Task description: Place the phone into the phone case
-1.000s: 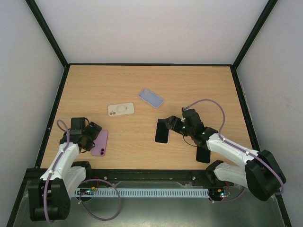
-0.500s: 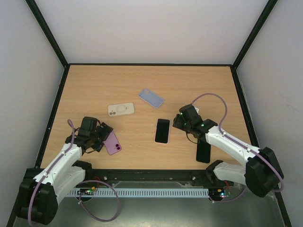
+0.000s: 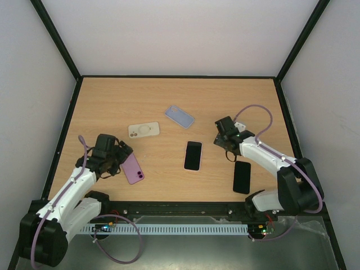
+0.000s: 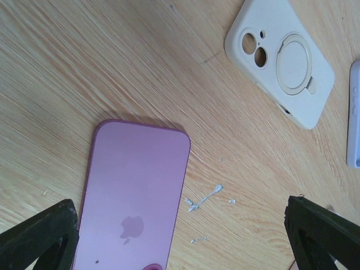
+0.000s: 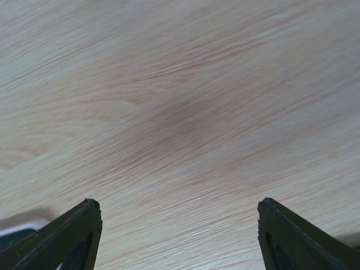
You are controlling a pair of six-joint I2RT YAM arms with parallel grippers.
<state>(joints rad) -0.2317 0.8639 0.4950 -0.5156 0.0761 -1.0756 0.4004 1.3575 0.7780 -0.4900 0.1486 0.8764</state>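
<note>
L gripper (image 4: 179, 205) jaws wide apart, nothing clamped; purple phone (image 4: 132, 216) lies face-down on table (image 3: 112, 101) betw. its fingers, lower left of wrist view. Up-right of it sits cream case (image 3: 143, 130), blue case (image 3: 179, 116) further right. R gripper (image 5: 179, 202) also apart, over bare wood, right of pink-edged phone (image 3: 193, 155) at centre.

Wooden table (image 3: 169, 95), white flecks (image 4: 203, 197)

Light wooden table (image 3: 112, 101), plain white walls (image 3: 180, 34), black corner frame (image 3: 58, 39)
</note>
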